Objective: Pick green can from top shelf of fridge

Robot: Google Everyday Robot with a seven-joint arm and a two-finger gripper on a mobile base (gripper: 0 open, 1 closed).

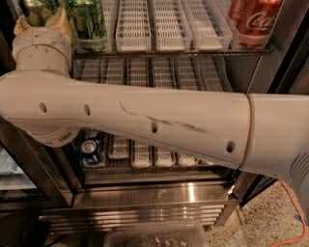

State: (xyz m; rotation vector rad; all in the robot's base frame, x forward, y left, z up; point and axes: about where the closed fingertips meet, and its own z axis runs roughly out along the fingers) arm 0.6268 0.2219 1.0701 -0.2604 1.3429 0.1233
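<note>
My gripper (41, 21) is sitting in the upper left of the frame, up at the front of the top shelf (169, 52); whether it is spread or clamped I cannot tell from here; the green can (38, 6) is showing right at it, at the very top edge, partly hidden behind my wrist; a second green can (89, 21) is standing just to the right on the same shelf; white lane trays (133, 24) are running back beside it; a red Coca-Cola can (253, 19) is standing at the upper right; my pale arm (145, 120) is stretching across the whole middle of the frame, covering the rack behind it; a small blue can (89, 147) is peeking out beneath it at lower left; the fridge (285, 53) is showing its dark frame at right and its stainless-steel base (159, 193) below; speckled floor (270, 222) is filling the lower right.
</note>
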